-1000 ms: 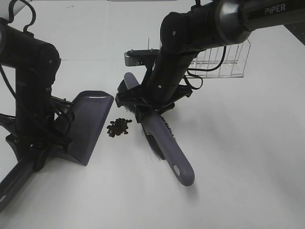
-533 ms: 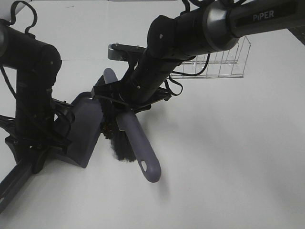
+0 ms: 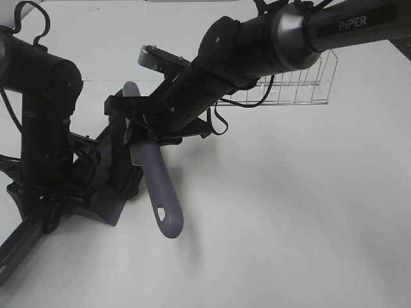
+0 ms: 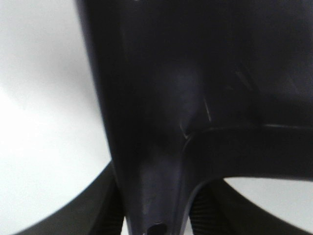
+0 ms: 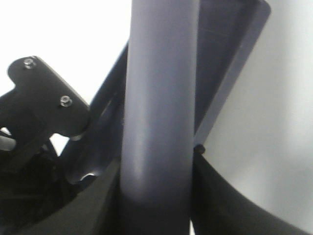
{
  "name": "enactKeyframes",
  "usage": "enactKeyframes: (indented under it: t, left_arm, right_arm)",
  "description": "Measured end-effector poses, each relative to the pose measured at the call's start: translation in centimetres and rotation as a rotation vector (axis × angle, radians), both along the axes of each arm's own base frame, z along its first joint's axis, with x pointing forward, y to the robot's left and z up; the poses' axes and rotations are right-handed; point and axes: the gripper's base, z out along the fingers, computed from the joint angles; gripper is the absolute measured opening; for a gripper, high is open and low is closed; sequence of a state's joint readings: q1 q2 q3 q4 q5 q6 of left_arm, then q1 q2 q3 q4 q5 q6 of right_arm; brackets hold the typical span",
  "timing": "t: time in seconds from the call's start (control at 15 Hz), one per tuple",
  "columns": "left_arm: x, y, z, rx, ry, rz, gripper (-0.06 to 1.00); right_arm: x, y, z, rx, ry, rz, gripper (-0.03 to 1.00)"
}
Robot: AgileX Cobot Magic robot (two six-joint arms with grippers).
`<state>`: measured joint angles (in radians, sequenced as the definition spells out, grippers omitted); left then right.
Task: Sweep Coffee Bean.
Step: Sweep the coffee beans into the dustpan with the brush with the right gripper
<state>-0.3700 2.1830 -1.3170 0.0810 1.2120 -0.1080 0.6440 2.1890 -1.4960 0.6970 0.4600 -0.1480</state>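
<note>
My right gripper (image 3: 144, 131) is shut on the grey-purple brush (image 3: 157, 186), whose handle points toward the table's front. The brush head sits over the mouth of the grey dustpan (image 3: 109, 204) and hides most of it. My left gripper (image 3: 54, 196) is shut on the dustpan's handle and holds the pan tilted on the table. The coffee beans are hidden under the brush and arm. The right wrist view shows the brush handle (image 5: 159, 122) between the jaws, with the dustpan (image 5: 230, 58) behind it. The left wrist view is filled by the dark dustpan (image 4: 195, 98).
A clear wire rack (image 3: 302, 90) stands at the back right, behind the right arm. The white table (image 3: 289, 224) lies bare to the right and front of the brush. The left arm's forearm and gripper are at the left edge.
The right arm swept the brush leftward across the table into the dustpan's mouth. The bean pile seen a second ago is now out of sight. The left arm and dustpan stayed put.
</note>
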Motion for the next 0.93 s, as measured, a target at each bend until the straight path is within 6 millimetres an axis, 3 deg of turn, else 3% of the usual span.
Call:
enactKeyframes:
  t: [0.2, 0.47, 0.67, 0.73, 0.93]
  left_arm:
    - [0.0, 0.0, 0.0, 0.0, 0.0, 0.0, 0.31]
    - [0.0, 0.0, 0.0, -0.001, -0.001, 0.001, 0.31]
    - [0.0, 0.0, 0.0, 0.002, -0.002, -0.003, 0.31]
    - [0.0, 0.1, 0.0, 0.008, -0.004, -0.009, 0.31]
    - [0.0, 0.1, 0.0, 0.009, -0.004, -0.011, 0.31]
  right_arm:
    - [0.4, 0.6, 1.2, 0.065, -0.055, 0.055, 0.28]
    - [1.6, -2.1, 3.3, 0.01, -0.097, 0.09, 0.28]
    - [1.6, -4.8, 3.8, -0.198, -0.07, 0.144, 0.28]
    - [1.1, -6.1, 3.3, -0.424, -0.043, 0.145, 0.28]
    - [0.2, -5.9, 2.8, -0.687, -0.098, 0.162, 0.28]
